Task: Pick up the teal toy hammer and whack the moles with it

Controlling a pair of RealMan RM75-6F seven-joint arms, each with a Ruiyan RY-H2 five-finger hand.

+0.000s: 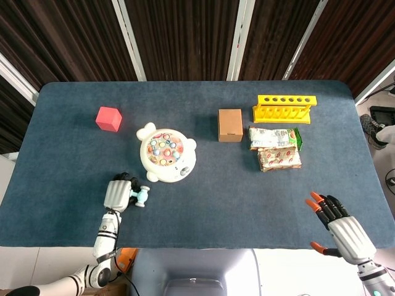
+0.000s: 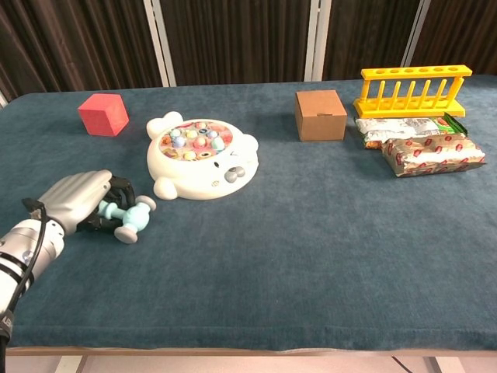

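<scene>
The teal toy hammer (image 2: 129, 218) with grey head ends sticks out of my left hand (image 2: 76, 202), which grips its handle near the table's front left; the same hammer (image 1: 139, 196) and left hand (image 1: 117, 194) show in the head view. The white bear-shaped mole game (image 1: 166, 155) (image 2: 201, 158) sits just beyond and to the right of the hammer head, apart from it. My right hand (image 1: 341, 230) hovers over the front right edge with orange-tipped fingers spread, holding nothing.
A red cube (image 1: 108, 118) lies back left. A brown cardboard box (image 1: 230, 125), a yellow tube rack (image 1: 284, 108) and two snack packets (image 1: 275, 148) occupy the back right. The dark blue tablecloth (image 1: 222, 197) covers the whole table.
</scene>
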